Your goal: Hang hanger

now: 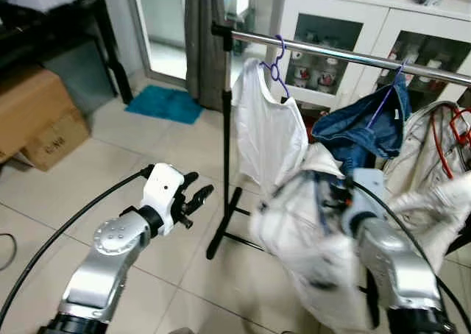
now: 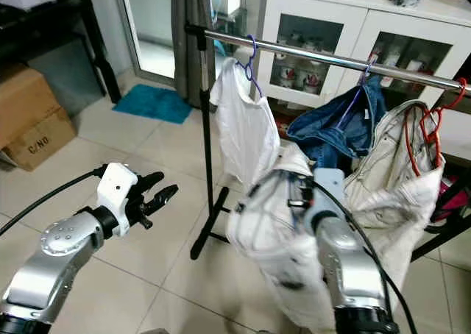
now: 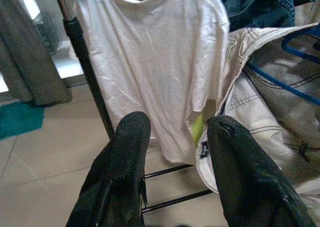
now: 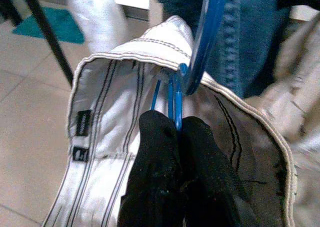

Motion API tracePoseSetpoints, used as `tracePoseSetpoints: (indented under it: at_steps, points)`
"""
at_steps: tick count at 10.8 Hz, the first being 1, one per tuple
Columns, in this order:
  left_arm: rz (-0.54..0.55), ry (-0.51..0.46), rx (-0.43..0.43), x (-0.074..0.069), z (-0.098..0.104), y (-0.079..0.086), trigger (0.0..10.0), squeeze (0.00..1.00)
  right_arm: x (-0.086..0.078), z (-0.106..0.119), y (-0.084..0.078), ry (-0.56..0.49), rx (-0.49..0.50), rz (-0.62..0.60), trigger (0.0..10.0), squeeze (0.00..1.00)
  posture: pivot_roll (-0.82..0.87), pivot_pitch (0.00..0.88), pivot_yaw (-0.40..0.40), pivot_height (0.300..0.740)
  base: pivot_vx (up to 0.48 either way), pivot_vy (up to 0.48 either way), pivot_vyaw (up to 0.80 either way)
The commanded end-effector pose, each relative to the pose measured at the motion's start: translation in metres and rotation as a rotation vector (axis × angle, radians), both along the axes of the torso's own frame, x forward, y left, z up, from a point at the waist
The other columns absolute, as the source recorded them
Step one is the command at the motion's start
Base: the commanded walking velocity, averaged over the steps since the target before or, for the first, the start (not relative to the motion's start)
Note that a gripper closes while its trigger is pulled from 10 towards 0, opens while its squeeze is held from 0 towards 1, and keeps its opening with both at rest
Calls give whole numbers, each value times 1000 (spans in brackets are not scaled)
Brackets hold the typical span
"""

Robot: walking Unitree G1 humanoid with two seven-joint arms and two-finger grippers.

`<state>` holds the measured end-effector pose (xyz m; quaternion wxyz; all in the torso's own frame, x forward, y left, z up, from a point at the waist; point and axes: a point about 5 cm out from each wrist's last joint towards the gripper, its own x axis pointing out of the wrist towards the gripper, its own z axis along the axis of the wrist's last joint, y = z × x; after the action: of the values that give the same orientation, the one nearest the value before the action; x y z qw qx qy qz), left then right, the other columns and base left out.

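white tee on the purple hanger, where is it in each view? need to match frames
Left eye view: white tee at upper centre, hanging from the rail.
Right eye view: upper centre, slightly further left.
Left wrist view: upper middle, beyond the open left claw.
Right wrist view: blurred pale cloth at top, uncertain.
Shared landmark: black rack pole.

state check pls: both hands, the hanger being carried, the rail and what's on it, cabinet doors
left hand: open, holding nothing, raised left of the rack
right hand: shut on blue hanger
white garment: on the blue hanger, held below the rail, not hung
rail: level on its black stand
white T-shirt: hung
denim garment: hung, bunched
cream garment: hung on red hanger
cabinet doors: closed
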<state>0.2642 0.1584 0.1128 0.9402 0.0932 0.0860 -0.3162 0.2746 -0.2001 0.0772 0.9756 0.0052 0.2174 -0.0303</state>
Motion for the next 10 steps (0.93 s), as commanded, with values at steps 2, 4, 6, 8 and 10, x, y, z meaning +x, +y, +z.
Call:
tracePoseSetpoints:
  at_steps: [2, 4, 6, 8, 10]
  points:
    - [-34, -11, 5, 0, 7, 4, 10000, 0, -3, 15, -22, -72, -38, -62, 10000, 0, -41, 24, -4, 740, 0, 0, 0]
    - [-45, -6, 10, -1, 8, 8, 10000, 0, -10, 13, -32, -62, -60, -108, 10000, 0, -40, 27, 2, 740, 0, 0, 0]
    - [-60, 9, 24, -5, 7, 11, 10000, 0, -15, 10, -20, -31, -22, -40, 10000, 0, -32, 51, 7, 740, 0, 0, 0]
    - [-68, 20, 33, -7, 8, 14, 10000, 0, -18, 6, 8, 9, 27, 135, 10000, 0, -23, 79, 13, 740, 0, 0, 0]
    - [-68, 23, 38, -9, 10, 15, 10000, 0, -14, 6, 25, 14, 42, 219, 10000, 0, -11, 99, 10, 740, 0, 0, 0]
